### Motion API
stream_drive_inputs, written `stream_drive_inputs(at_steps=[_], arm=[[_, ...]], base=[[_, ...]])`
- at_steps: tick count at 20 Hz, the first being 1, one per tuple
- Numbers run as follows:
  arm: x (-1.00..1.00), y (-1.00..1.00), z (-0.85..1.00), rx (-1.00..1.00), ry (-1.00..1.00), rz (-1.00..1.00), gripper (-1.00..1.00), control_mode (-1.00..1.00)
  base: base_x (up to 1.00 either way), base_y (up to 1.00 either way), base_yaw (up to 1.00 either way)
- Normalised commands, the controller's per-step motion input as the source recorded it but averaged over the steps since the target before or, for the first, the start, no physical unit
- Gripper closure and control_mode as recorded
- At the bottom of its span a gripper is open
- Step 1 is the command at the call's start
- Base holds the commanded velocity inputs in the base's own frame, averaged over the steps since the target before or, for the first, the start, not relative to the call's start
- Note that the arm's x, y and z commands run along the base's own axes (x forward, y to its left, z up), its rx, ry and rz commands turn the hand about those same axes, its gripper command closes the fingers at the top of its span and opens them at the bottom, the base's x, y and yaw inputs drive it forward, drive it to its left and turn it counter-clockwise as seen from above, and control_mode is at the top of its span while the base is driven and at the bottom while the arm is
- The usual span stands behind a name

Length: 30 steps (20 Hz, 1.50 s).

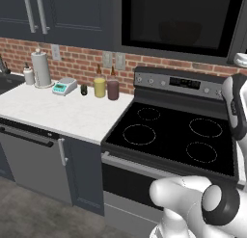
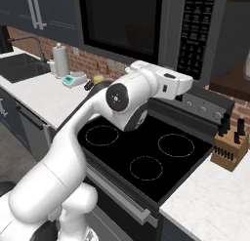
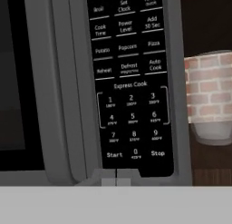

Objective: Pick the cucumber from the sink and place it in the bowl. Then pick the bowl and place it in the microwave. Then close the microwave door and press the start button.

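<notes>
The microwave (image 1: 178,20) hangs above the stove with its door (image 2: 122,23) closed. A faint reddish round shape, the bowl (image 1: 181,32), shows dimly through the door's dark glass. The cucumber is hidden. My gripper (image 3: 116,181) is shut with nothing between its tips. It points at the microwave's keypad (image 2: 197,32) from close up, just below the Start button (image 3: 114,154). The white hand (image 2: 168,84) reaches up toward that panel. The black sink (image 2: 22,67) lies far to the left with its curved faucet (image 2: 29,40).
A black cooktop (image 1: 169,133) lies below the arm. A knife block (image 2: 228,142) stands on the counter to the right. On the white counter (image 1: 62,112) at left are a paper towel roll (image 1: 41,68), a small scale (image 1: 64,86) and bottles (image 1: 100,86).
</notes>
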Motion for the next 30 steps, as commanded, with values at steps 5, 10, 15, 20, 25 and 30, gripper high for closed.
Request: stream_drive_inputs(at_steps=[5,10,15,20,25,30], arm=[[0.2,-0.01,-0.04,0.0,0.0,0.0,1.0,-1.0],[0.23,-0.01,-0.07,0.0,0.01,0.0,1.0,-1.0],[0.14,-0.09,-0.04,0.0,0.01,0.01,1.0,-1.0],[0.06,-0.14,0.0,0.0,0.0,0.01,1.0,-1.0],[0.05,-0.12,0.0,0.0,0.0,0.01,1.0,-1.0],[0.07,-0.11,0.0,0.0,0.0,0.0,1.0,-1.0]], base=[[0.0,0.0,0.0],[0.0,0.0,0.0],[0.0,0.0,0.0],[0.0,0.0,0.0],[0.0,0.0,0.0],[0.0,0.0,0.0]])
